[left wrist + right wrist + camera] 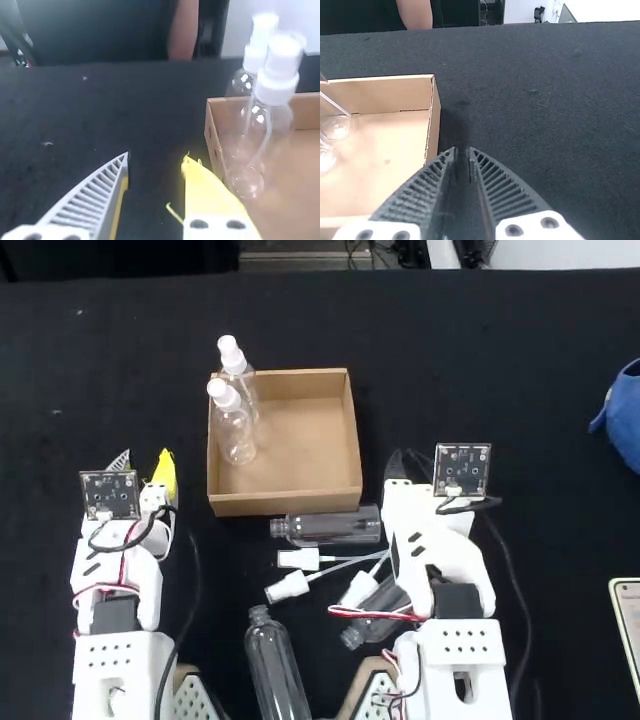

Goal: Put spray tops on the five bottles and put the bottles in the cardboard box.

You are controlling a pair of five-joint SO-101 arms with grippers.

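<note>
Overhead view, low wrist views — probably close, sharing cardboard box (285, 502)

Both arms, the left arm (118, 585) and the right arm (445, 560), are white plastic shells with black motor blocks set between the links. Each base (112, 660) is dotted with rows of small holes. Thin red, black and white cables (105, 592) loop along the links. Each wrist carries a square dark camera board (462, 469). The left gripper (155, 157) has one grey ribbed finger and one smooth yellow finger. The right gripper (462, 150) has two black ribbed fingers on white mounts with dark screw holes.
</note>
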